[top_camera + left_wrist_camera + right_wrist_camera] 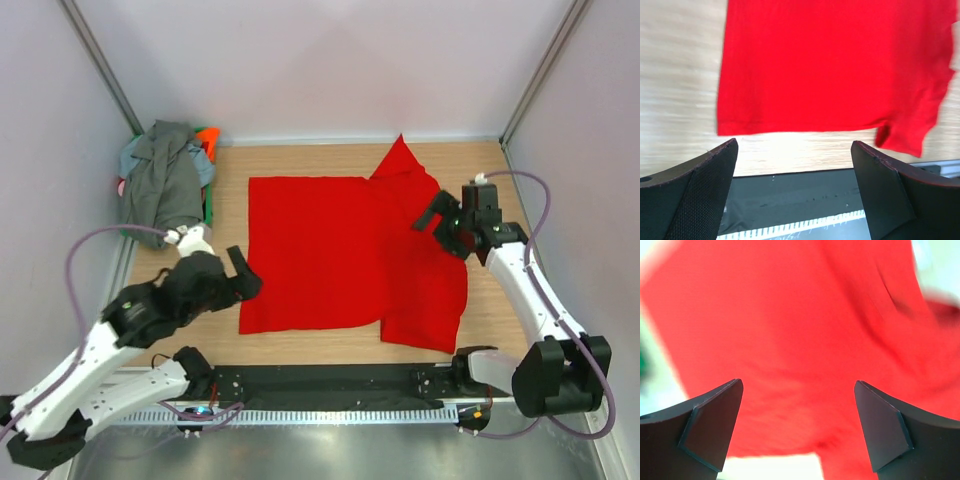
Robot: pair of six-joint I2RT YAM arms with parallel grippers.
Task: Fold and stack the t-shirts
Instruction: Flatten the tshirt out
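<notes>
A bright red t-shirt lies spread on the wooden table, partly folded, with a sleeve pointing to the back and a flap hanging toward the front right. It also fills part of the left wrist view and most of the right wrist view. My left gripper is open and empty, just off the shirt's left edge near its front corner. My right gripper is open and empty, above the shirt's right side. A pile of other t-shirts, dark grey on top with orange, light blue and green showing, sits at the back left.
White walls enclose the table on three sides. A black strip and a metal rail run along the near edge between the arm bases. Bare wood shows right of the red shirt.
</notes>
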